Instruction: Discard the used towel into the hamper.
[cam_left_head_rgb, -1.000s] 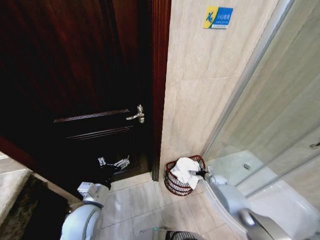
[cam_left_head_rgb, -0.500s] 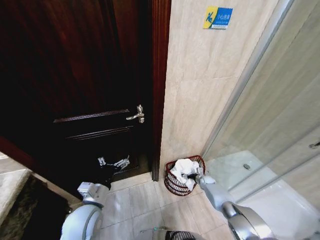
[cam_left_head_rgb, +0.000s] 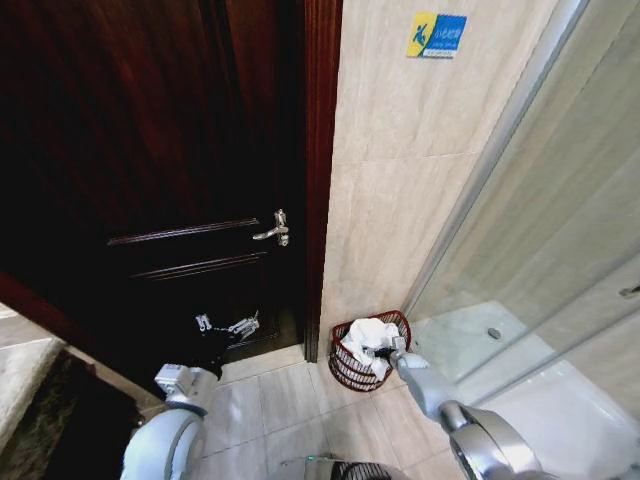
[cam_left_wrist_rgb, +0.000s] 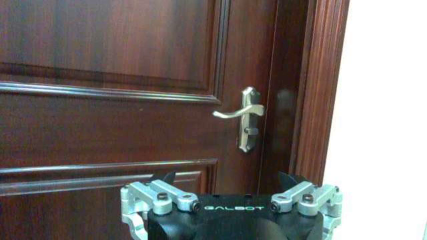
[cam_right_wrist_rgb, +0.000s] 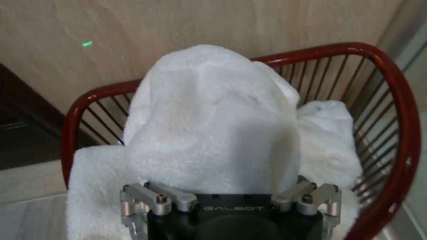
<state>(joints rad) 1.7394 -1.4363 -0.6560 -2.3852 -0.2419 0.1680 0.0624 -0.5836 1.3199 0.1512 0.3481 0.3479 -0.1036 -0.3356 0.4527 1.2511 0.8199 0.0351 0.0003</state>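
Down on the tiled floor (cam_left_head_rgb: 270, 400), in the corner between the door frame (cam_left_head_rgb: 322, 180) and the glass shower screen (cam_left_head_rgb: 560, 230), I see the hamper (cam_left_head_rgb: 345, 368) standing against the beige wall (cam_left_head_rgb: 400, 200). My right arm reaches forward and down to it, and the right hand (cam_left_head_rgb: 385, 350) sits at the near side of the rim (cam_right_wrist_rgb: 390, 115). From the right wrist view the towel (cam_right_wrist_rgb: 213, 120) bulges up in a white mound directly ahead of that hand, filling most of the hamper, with one fold draped out over the red wires on the side nearer the door. Its fingers are at the cloth, and I can tell they are apart, not clamped. My left arm is parked low at my left side, near the dark door (cam_left_head_rgb: 150, 150); the left hand (cam_left_wrist_rgb: 230, 192) points at the door panel below the silver handle (cam_left_wrist_rgb: 243, 117), its fingers spread apart with nothing between them. A blue and yellow sticker (cam_left_head_rgb: 436, 35) is fixed high on the wall above the hamper.
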